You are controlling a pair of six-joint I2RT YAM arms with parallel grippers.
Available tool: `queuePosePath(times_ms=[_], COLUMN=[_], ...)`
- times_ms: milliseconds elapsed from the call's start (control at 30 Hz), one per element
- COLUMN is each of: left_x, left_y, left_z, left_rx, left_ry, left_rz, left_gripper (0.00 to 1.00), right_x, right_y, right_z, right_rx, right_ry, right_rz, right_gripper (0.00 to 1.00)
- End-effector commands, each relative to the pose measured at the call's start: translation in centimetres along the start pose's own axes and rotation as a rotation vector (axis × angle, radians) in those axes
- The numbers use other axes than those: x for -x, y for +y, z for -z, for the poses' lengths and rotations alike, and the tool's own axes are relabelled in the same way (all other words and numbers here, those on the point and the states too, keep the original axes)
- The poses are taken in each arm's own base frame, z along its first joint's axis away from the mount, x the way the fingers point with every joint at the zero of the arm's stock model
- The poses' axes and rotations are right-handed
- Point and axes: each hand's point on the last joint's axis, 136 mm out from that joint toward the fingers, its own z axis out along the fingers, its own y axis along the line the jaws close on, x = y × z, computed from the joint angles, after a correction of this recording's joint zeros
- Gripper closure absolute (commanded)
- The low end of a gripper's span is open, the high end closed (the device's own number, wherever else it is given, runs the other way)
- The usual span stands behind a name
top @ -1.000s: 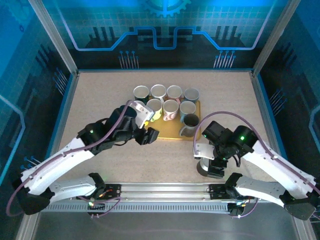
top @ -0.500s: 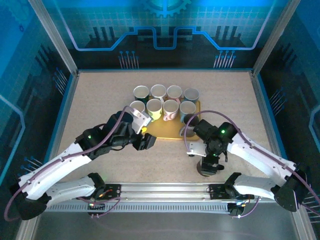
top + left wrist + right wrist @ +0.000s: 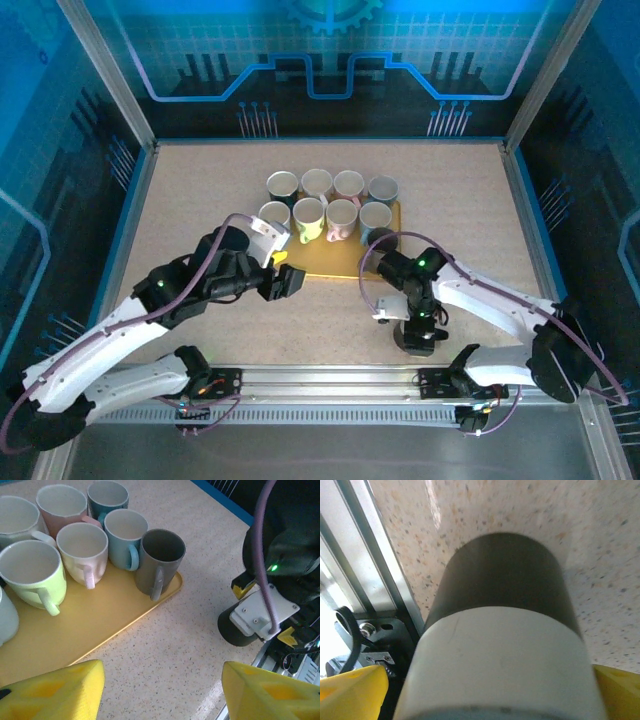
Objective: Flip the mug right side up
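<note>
Right gripper (image 3: 417, 333) straddles mug (image 3: 500, 575) on speckled tabletop (image 3: 200, 190); blue-lit walls (image 3: 330, 60).

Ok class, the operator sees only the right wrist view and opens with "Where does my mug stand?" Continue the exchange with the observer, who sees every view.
Observer: The dark mug stands on bare table, just off the yellow tray.
Operator: Anything on that tray?
Observer: A grey mug stands upright at its corner, the one nearest yours.
Operator: And the other arm?
Observer: The left claw hovers open and empty by the tray's near edge.
</note>
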Motion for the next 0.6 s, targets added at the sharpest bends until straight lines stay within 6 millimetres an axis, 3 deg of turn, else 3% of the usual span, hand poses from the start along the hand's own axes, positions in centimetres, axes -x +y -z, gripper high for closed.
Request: queuePosePath(times_ms=[0,133,267,367,433,567], left_x=[0.5,0.5,0.4,0.4,0.4,0.7], left_y=[0.4,0.2,0.1,0.3,0.4,0.4], left_z=[0.2,0.1,0.1,0.1,0.1,0.7], left_rx=[0.016,0.001,0.000,0.007,0.013,0.019], left_ry=[-0.038,-0.036,-0.035,-0.038,-0.038,-0.054], left_rz=[0.019,0.023,0.019,0.017,0.014,0.015], left_gripper=[0.36,0.36,0.36,0.36,0.36,0.36], right_x=[-0.7,-0.4,0.7,0.8,0.7,1.8], right_y=[-0.3,-1.0,-1.2,-1.1,-1.1,-0.9], right_z=[-1.1,-1.5,-1.7,-2.1,-1.9,0.6], right_rx=[-0.009,-0.023,-0.016,-0.007,-0.014,0.000], right_ry=[0.057,0.067,0.050,0.055,0.060,-0.013], right_rz=[0.021,0.019,0.014,0.023,0.033,0.014], right_gripper=[0.00,0.05,0.19,0.34,0.52,0.74])
